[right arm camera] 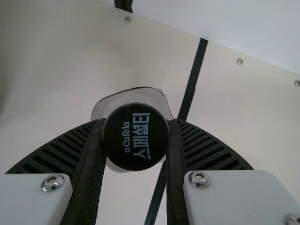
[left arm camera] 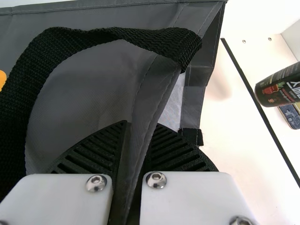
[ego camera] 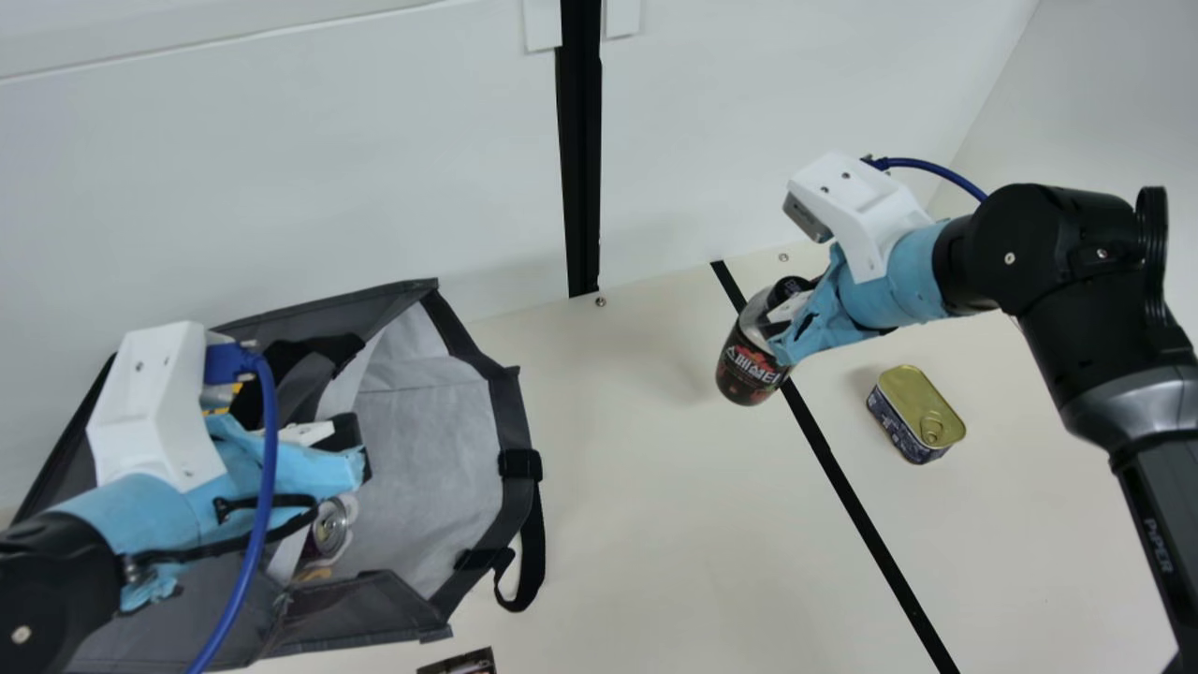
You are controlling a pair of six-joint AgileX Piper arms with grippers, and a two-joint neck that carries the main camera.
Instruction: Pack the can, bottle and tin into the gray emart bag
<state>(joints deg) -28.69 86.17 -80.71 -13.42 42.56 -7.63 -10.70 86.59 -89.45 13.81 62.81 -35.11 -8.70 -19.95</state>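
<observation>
Robot lab, cabled arms [ego camera: 1048, 239], white panels [ego camera: 328, 168]

The gray bag [ego camera: 430, 459] gapes lower left, silver-topped can [ego camera: 330, 527] inside, dark bottle [ego camera: 748, 368] tilted right of centre, gold-lidded tin [ego camera: 913, 404] at right.

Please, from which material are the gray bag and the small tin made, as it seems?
The gray bag looks like matt fabric, perhaps coated: stitched seams, soft folds. The tin seems metal, its gold-coloured lid shiny with a pull ring.
</observation>
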